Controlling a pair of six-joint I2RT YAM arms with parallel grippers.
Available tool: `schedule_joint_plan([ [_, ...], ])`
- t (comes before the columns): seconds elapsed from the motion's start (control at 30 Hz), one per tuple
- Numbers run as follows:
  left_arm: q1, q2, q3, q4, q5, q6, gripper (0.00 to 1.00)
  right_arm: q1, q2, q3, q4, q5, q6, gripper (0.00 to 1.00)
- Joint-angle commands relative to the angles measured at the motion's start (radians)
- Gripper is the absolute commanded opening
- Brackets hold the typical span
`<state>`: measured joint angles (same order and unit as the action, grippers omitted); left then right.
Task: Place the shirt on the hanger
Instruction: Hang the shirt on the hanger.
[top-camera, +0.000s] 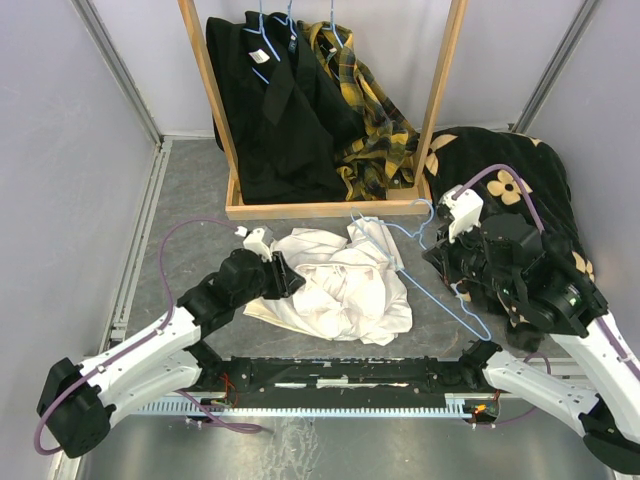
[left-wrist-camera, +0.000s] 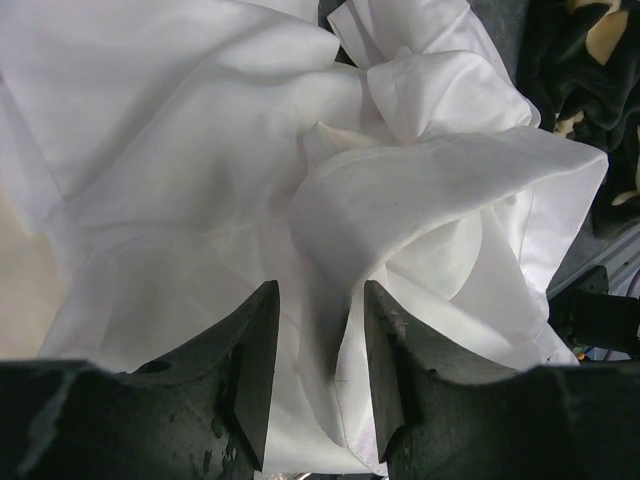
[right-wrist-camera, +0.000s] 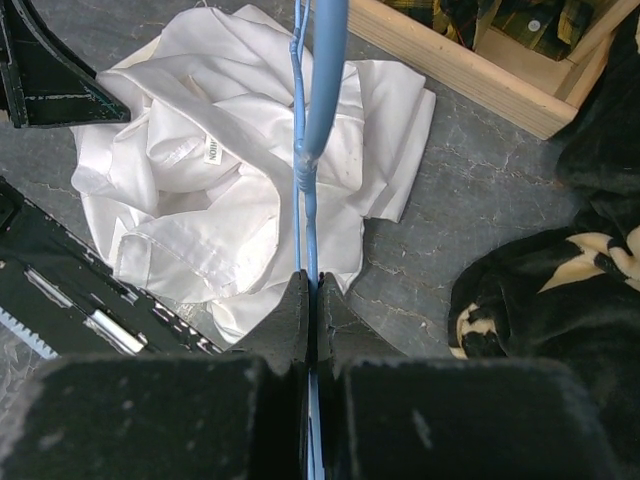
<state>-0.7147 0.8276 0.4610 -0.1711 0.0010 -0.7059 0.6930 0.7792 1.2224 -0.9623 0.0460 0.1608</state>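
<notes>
The left gripper (left-wrist-camera: 315, 375) stands part-open, a raised fold of the thin white cloth shirt (left-wrist-camera: 300, 170) standing in the gap between its jaws. The right gripper (right-wrist-camera: 308, 305) is clamped tight on the thin light-blue wire hanger (right-wrist-camera: 306, 210) — its wire runs out over the shirt. The shirt lies crumpled on the grey bench (top-camera: 200, 255) between the arms — just before the wooden rack base (top-camera: 330, 209).

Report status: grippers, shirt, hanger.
Left gripper open, jaws around a shirt fold. Right gripper shut on hanger. Shirt crumpled on table, not hung. Black flowered cloth beside right gripper.
</notes>
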Motion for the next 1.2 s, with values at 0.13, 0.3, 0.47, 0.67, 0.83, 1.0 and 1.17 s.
schedule_joint_plan([
  [0.13,-0.023,-0.039,-0.045,0.070,-0.037,-0.076,0.45,0.002,0.024,0.037,0.052,0.023,0.005,0.00],
  [0.3,-0.025,-0.043,-0.042,0.068,-0.059,-0.069,0.34,0.001,0.005,0.024,0.081,0.015,-0.007,0.00],
  [0.47,-0.025,-0.031,-0.037,0.070,-0.083,-0.058,0.15,0.000,-0.033,0.017,0.102,0.050,0.005,0.00],
  [0.67,-0.025,0.000,-0.008,0.054,-0.058,-0.025,0.06,0.000,-0.051,0.041,0.087,0.046,0.009,0.00],
  [0.83,-0.025,0.058,0.065,-0.041,-0.069,0.032,0.03,0.001,-0.102,0.002,0.119,0.158,0.038,0.00],
  [1.0,-0.024,0.094,0.090,-0.077,-0.071,0.055,0.03,0.000,-0.146,-0.040,0.153,0.170,0.056,0.00],
  [1.17,-0.022,0.099,0.091,-0.060,-0.069,0.057,0.03,0.002,-0.159,-0.048,0.157,0.105,0.059,0.00],
])
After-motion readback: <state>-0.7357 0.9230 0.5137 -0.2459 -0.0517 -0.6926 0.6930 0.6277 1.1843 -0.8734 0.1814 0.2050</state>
